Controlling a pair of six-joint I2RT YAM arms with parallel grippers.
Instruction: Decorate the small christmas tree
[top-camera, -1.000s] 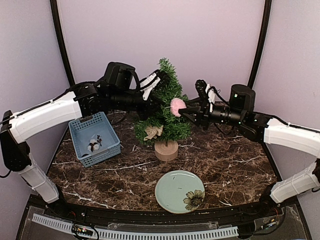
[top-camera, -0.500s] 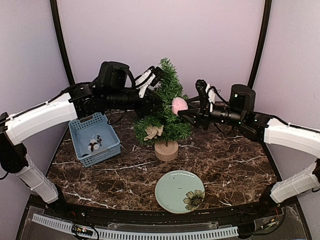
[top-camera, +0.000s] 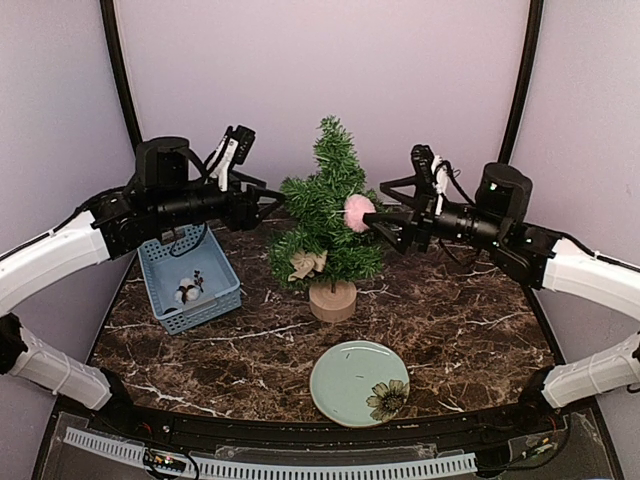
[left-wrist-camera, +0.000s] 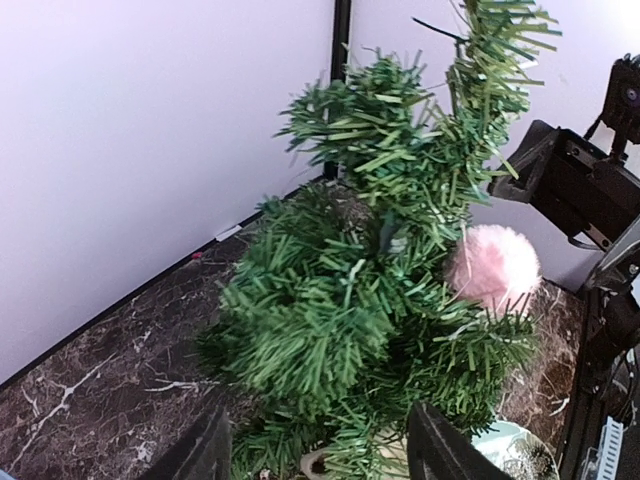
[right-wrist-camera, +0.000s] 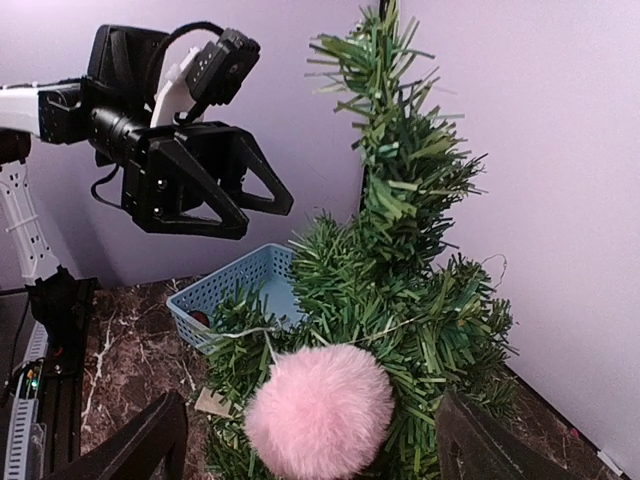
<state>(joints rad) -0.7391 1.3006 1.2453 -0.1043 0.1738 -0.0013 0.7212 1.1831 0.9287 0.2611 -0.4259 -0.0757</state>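
The small christmas tree (top-camera: 325, 215) stands upright at mid-table on its light wooden stump (top-camera: 332, 300). A fluffy pink pompom (top-camera: 358, 212) hangs by a thin thread on its right side, and a beige bow (top-camera: 307, 263) sits lower left. My left gripper (top-camera: 268, 203) is open just left of the branches, apart from them. My right gripper (top-camera: 378, 222) is open close to the right of the pompom. In the left wrist view, the tree (left-wrist-camera: 370, 300) and pompom (left-wrist-camera: 492, 265) lie beyond my open gripper (left-wrist-camera: 315, 460). In the right wrist view, the pompom (right-wrist-camera: 318, 410) hangs between wide-spread fingers (right-wrist-camera: 140, 445).
A blue basket (top-camera: 190, 275) at the left holds a small white and dark ornament (top-camera: 188, 289). A pale green plate (top-camera: 358, 382) with a flower print lies in front of the tree. The purple back wall stands close behind the tree.
My left gripper opened, let go of the pompom's thread and pulled back to the left. My right gripper opened and drew slightly right; the pompom stays hanging on the tree.
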